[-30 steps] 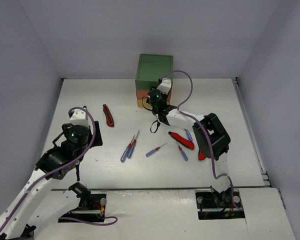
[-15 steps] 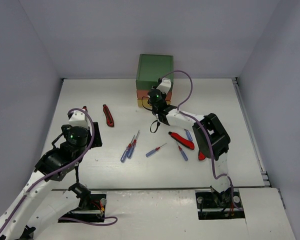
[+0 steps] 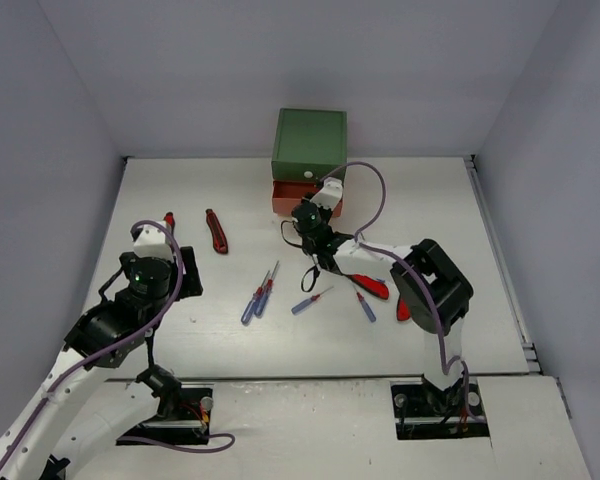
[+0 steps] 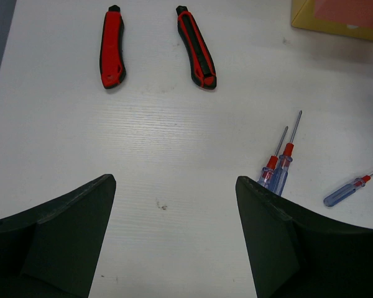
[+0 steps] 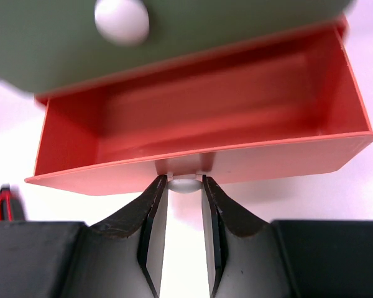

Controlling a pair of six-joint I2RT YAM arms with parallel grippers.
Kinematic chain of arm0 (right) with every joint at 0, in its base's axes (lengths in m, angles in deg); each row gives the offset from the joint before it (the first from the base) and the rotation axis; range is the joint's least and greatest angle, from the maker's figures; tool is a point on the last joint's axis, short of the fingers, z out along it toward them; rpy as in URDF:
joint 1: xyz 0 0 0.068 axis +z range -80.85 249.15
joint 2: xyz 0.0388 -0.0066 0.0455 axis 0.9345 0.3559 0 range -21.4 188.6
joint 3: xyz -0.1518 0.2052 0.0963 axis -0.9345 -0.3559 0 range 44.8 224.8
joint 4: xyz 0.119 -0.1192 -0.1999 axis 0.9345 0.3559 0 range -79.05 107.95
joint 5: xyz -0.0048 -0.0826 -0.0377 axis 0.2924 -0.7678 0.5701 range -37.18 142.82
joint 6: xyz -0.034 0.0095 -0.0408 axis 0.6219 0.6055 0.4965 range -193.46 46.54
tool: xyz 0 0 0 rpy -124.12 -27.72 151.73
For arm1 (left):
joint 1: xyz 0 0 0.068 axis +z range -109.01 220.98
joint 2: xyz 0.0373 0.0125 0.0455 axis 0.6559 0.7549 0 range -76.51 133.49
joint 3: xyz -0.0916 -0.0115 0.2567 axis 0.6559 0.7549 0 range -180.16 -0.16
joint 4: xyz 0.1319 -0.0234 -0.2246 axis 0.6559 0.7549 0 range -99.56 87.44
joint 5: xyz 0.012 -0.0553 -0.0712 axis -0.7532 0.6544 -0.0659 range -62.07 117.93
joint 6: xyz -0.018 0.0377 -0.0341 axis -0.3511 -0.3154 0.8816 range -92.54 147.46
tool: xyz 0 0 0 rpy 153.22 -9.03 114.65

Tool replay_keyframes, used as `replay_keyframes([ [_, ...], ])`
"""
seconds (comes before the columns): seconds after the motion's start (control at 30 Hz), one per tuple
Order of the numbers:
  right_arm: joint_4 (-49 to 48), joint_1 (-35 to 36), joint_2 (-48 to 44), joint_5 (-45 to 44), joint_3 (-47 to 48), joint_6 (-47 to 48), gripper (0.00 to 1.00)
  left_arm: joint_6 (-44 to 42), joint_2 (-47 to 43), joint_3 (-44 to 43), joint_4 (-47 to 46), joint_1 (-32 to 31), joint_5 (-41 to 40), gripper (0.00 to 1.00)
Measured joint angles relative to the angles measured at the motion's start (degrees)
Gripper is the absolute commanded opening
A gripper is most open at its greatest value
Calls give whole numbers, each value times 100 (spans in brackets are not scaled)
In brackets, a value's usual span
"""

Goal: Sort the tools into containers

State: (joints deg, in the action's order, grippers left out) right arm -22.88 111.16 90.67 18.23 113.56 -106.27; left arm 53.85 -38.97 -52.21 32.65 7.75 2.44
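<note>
The containers form one small cabinet with a green top (image 3: 309, 140). Its orange-red drawer (image 5: 199, 118) stands pulled out and holds nothing that shows. My right gripper (image 5: 184, 186) is shut on that drawer's white knob (image 5: 185, 184), under the green drawer (image 5: 62, 49). A corner of the yellow drawer (image 4: 336, 18) shows in the left wrist view. My left gripper (image 4: 174, 186) hangs open over bare table. Ahead of it lie two red-and-black tools (image 4: 112, 48) (image 4: 197, 48), and two thin screwdrivers (image 4: 276, 167) lie by its right finger.
More tools lie near the right arm: a blue-handled screwdriver (image 3: 310, 301), another one (image 3: 365, 303), a chunky red tool (image 3: 368, 283) and a red piece (image 3: 401, 310) beside the arm. Grey walls close in the white table (image 3: 210, 330) on three sides.
My right gripper closed on the knob and drew the orange-red drawer out toward the near side. My left arm shifted slightly left and nearer, still open.
</note>
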Motion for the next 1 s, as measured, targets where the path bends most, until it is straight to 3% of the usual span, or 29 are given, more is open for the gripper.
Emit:
replay_keyframes([
  [0.23, -17, 365, -704, -112, -941, -232, 7, 0, 1, 0, 1, 0, 49, 75],
  [0.5, 60, 678, -1142, -207, -1526, -465, 18, 2, 17, 0, 1, 0, 159, 75],
  [0.57, 84, 743, -1186, -235, -1586, -505, 28, 2, 23, 0, 1, 0, 166, 75],
  [0.7, 204, 892, -1222, -268, -1619, -552, 60, 0, 33, 0, 1, 0, 171, 75],
  [0.87, 491, 1061, -1379, -272, -1622, -434, 73, 0, 35, 0, 1, 0, 209, 75],
  [1.0, 768, 1129, -1808, -323, -1630, -279, 77, -2, 48, 0, 1, 0, 216, 75],
])
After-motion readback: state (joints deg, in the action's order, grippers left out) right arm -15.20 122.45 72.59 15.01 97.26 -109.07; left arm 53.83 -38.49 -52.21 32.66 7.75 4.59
